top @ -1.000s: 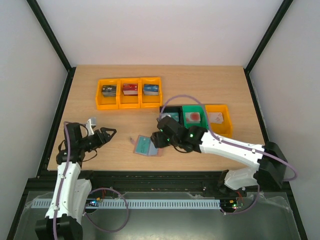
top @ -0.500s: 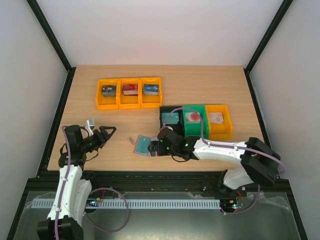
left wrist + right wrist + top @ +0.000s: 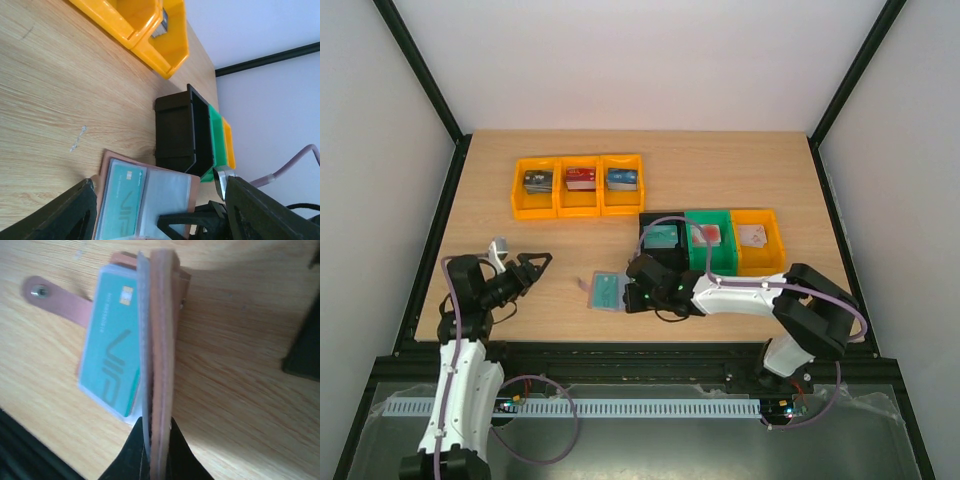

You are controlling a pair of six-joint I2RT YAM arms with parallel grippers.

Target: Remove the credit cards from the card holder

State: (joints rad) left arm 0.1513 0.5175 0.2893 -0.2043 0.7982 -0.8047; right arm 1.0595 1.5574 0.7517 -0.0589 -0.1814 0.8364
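A: Why is the right gripper (image 3: 156, 460) clamped on the flap of the holder (image 3: 161, 315)?
B: Likely to hold it up off the teal card (image 3: 112, 360), pocketed just left of its fingers
A: And the left gripper (image 3: 525, 258)?
B: Open, empty, well apart, free to draw the card

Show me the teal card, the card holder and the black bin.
teal card (image 3: 112, 355), right wrist view, middle of its face.
card holder (image 3: 162, 340), right wrist view, edge of its raised flap.
black bin (image 3: 174, 131), left wrist view, outer wall.
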